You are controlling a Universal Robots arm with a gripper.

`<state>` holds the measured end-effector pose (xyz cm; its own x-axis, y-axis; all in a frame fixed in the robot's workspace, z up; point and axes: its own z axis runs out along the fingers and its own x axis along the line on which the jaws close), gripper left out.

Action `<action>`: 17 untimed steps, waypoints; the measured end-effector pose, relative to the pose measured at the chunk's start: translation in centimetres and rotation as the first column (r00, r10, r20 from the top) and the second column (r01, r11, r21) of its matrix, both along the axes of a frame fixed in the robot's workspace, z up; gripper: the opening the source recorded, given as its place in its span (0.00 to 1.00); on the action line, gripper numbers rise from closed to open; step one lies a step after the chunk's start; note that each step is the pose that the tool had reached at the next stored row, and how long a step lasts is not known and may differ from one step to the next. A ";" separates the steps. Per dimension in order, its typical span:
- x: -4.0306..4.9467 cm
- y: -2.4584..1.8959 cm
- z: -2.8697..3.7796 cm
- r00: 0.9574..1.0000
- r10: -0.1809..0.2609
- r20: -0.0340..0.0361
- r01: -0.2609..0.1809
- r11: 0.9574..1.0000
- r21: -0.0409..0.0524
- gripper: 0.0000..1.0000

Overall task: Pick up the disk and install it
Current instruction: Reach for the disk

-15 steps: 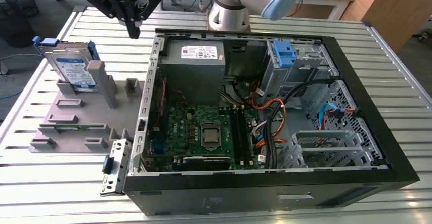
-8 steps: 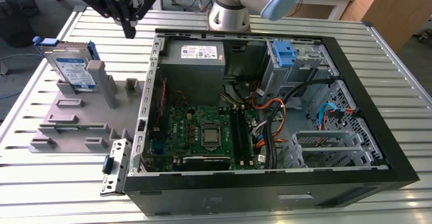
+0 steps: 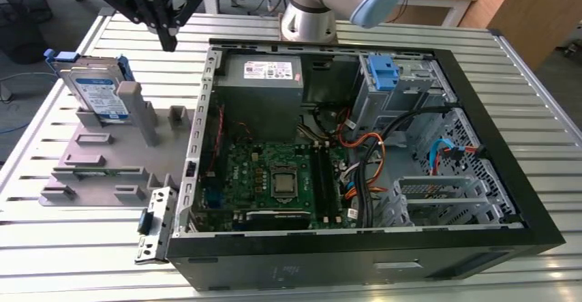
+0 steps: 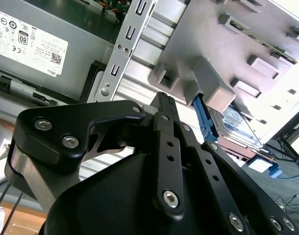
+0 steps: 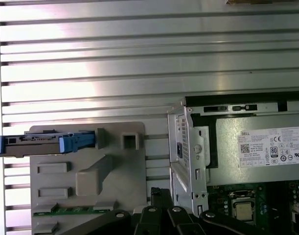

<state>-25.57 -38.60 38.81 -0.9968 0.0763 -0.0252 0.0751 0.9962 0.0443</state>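
The disk [image 3: 95,91] stands on edge in the grey holder fixture [image 3: 100,159] at the exterior view's left, its white and blue label showing and a blue carrier frame round it. In the first wrist view the disk [image 5: 51,142] shows edge-on in the grey holder fixture [image 5: 85,176]. In the second wrist view the disk [image 4: 232,120] sits behind a grey post. My gripper [image 3: 168,41] hangs above the table, to the right of the disk and well apart from it. Its black fingers meet at the tip with nothing between them, as on the gripper [image 4: 162,100] in the second wrist view.
An open computer case [image 3: 509,200] lies to the right of the fixture, with a grey power supply [image 3: 262,77], a motherboard [image 3: 272,179] and loose cables inside. A metal drive cage with a blue latch tab [image 3: 384,73] stands at its far corner. The table [image 3: 91,247] is ribbed metal.
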 end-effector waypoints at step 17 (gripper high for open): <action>-0.80 0.10 -0.07 1.000 0.000 0.000 0.000 1.000 0.000 0.11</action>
